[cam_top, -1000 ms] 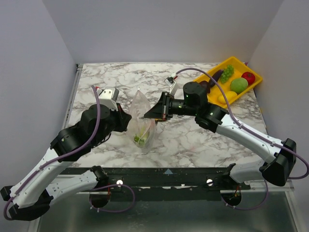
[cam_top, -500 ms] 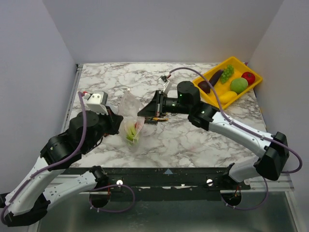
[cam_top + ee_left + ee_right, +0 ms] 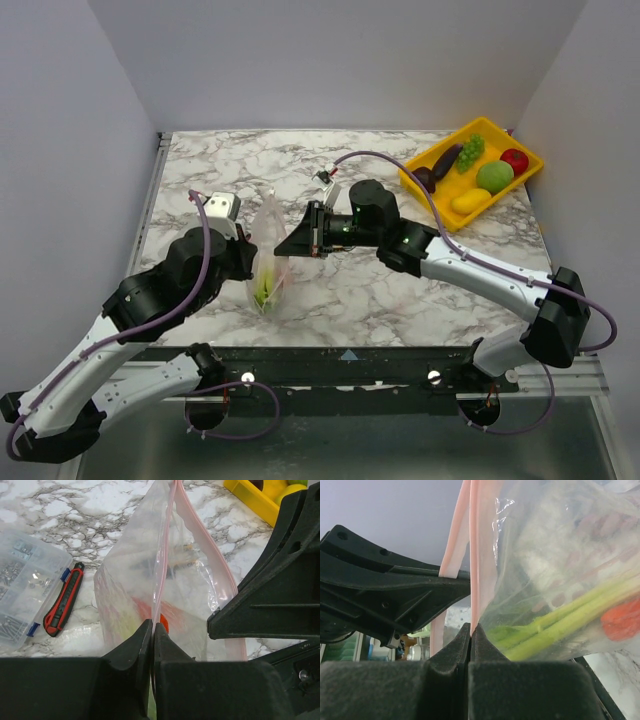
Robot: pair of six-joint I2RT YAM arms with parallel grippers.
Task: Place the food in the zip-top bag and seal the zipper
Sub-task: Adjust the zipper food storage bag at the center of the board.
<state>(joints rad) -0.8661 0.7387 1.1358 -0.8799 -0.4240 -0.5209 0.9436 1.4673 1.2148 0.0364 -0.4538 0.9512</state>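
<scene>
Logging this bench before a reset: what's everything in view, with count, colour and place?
Clear floppy zip-top plastic bag: one, clear, held between both grippers.
Pale pink zipper strip: one, pink, along the bag's mouth.
Green leafy toy stalk: one, green, inside the bag.
Red toy piece: one, orange-red, beside the stalk.
Yellow plastic tray: one, yellow, table's far right.
Toy food pieces: at least five, mixed colours, in the tray.
Rigid clear plastic box: one, clear, left of the bag.
Red-and-black tool: one, between box and bag.
Marble table: one, white-grey, underneath.
Left gripper: one, black, shut on the zipper strip.
Right gripper: one, black, shut on the zipper strip.
</scene>
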